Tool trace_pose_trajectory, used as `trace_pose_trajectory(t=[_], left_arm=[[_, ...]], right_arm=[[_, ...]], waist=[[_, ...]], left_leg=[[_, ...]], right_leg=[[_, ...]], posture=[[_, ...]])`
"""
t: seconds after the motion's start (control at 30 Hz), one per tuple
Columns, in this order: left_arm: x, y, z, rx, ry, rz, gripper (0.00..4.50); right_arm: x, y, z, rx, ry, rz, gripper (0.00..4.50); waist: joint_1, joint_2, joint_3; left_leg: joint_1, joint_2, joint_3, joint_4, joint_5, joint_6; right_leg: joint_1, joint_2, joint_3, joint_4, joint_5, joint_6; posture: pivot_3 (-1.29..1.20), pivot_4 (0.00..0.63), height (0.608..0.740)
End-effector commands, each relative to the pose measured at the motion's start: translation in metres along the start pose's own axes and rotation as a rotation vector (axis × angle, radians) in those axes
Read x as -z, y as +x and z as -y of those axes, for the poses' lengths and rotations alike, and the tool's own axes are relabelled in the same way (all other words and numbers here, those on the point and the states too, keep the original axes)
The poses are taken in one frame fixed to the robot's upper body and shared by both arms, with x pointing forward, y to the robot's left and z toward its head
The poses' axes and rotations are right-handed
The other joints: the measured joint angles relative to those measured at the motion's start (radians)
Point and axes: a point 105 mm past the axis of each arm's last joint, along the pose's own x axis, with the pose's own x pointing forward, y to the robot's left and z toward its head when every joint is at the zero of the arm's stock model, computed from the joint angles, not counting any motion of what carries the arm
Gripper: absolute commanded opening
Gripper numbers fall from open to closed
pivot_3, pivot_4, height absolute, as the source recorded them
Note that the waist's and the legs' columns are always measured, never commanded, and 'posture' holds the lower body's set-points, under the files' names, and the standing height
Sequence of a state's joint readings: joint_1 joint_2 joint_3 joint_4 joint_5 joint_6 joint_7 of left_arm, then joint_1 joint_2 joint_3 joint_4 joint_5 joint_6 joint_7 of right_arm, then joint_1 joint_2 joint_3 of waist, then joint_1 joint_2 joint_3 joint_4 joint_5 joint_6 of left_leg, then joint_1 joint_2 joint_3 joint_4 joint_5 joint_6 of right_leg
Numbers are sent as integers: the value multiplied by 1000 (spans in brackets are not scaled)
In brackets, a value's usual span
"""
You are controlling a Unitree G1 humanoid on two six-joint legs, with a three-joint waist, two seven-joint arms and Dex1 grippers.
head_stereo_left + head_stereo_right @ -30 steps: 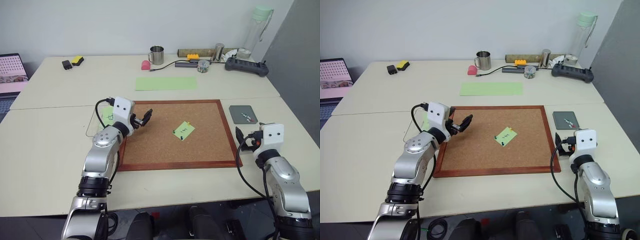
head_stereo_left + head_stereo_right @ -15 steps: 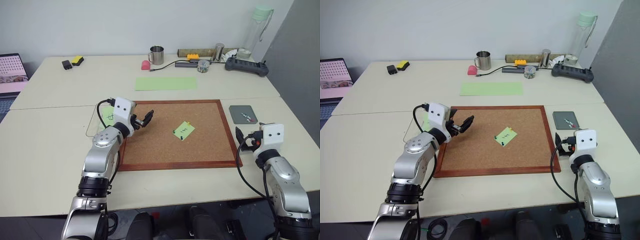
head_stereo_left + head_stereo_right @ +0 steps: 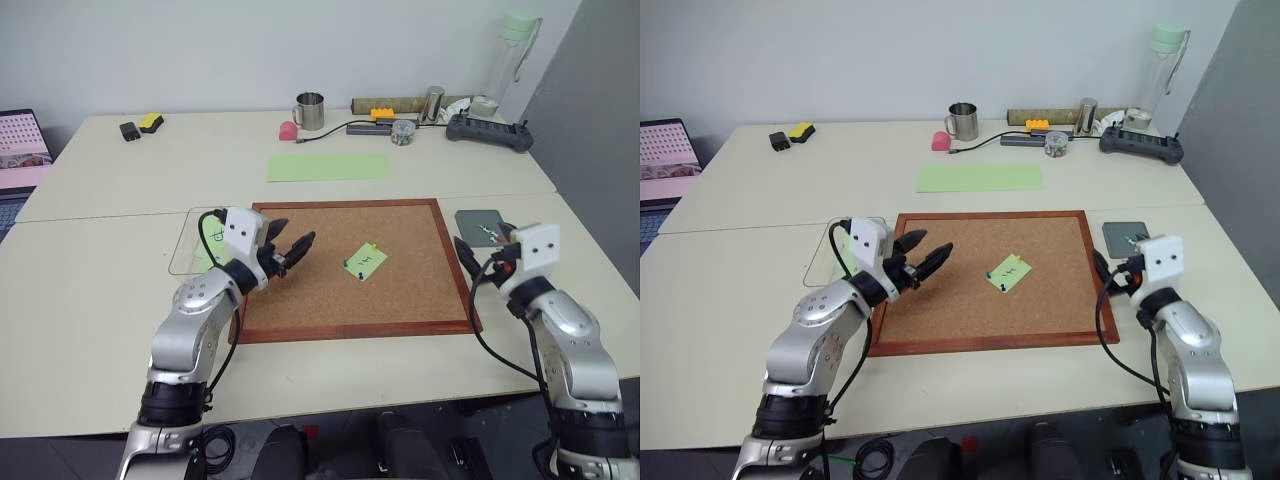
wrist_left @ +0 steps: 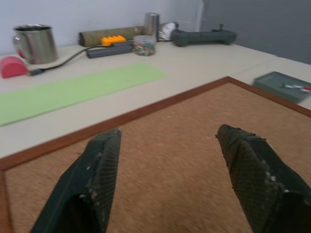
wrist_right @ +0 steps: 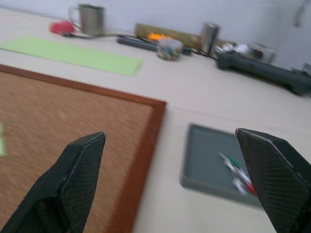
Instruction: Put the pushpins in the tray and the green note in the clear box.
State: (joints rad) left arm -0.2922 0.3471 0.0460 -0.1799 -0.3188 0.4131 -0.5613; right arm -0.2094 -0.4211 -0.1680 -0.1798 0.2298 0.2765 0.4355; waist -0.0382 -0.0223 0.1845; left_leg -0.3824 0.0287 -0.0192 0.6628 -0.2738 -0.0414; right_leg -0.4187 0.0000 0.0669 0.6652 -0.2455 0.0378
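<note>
Right eye view: green note (image 3: pixel 1008 272) lies tilted diamond-wise on corkboard (image 3: pixel 1040 300); both grippers spread, empty.

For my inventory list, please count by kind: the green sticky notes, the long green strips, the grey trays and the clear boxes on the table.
Green sticky notes: 3
Long green strips: 1
Grey trays: 1
Clear boxes: 1
Total: 6
</note>
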Motion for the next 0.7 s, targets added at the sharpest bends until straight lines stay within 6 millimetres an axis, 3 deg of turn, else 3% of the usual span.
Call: trace_pose_trajectory(t=[0.03,0.27,0.47,0.7], left_arm=[[-8,-3,16,49,-1,41,2331],[3,-11,29,70,-23,26,1073],[24,-23,28,60,-35,-28,4],[44,-23,31,73,-36,-70,4]], right_arm=[[-15,15,-23,-191,13,35,4500],[-26,31,-48,-343,33,62,4500],[-28,46,-61,-401,34,73,4500],[-21,59,-72,-427,60,64,4500]], waist=[[3,0,0],[8,0,0],[5,0,0],[6,0,0]], left_leg=[[0,0,-1,0,0,0],[0,-1,-1,1,0,0],[0,0,-2,0,0,0],[0,0,-1,0,0,0]], right_leg=[[0,0,-1,0,0,0],[1,-1,-1,-1,0,0],[1,0,-2,0,0,0],[1,-1,-2,-1,0,0]], posture=[[0,150,740],[0,150,740],[0,150,740],[0,150,740]])
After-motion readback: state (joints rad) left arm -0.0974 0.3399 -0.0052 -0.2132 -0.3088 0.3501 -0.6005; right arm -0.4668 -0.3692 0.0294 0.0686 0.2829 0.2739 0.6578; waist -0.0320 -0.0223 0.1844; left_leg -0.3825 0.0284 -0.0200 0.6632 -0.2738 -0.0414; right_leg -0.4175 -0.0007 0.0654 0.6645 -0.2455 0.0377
